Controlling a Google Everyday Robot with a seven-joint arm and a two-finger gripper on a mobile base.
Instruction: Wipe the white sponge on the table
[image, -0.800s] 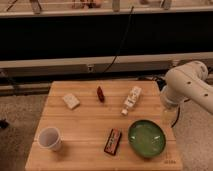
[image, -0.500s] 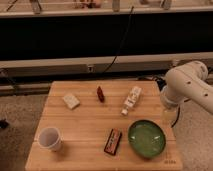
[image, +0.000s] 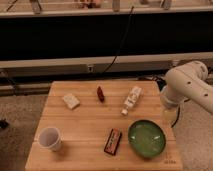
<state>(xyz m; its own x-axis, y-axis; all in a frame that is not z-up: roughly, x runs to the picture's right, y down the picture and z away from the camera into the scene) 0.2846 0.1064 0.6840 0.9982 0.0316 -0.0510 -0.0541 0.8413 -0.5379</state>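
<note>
The white sponge (image: 71, 101) lies flat on the table (image: 85, 125), in its far-left part, with nothing touching it. Of the robot only the white arm (image: 187, 87) with its gripper shows, bent beside the table's right edge, well away from the sponge. The gripper itself is open and hangs above the table's right edge, well away from the sponge. Every object on the table rests there on its own.
A white paper cup (image: 50, 138) stands near the front left. A green bowl (image: 146, 138) sits front right, with a dark snack bar (image: 113, 141) beside it. A white bottle (image: 132, 99) lies right of centre and a small red object (image: 100, 93) at the back middle.
</note>
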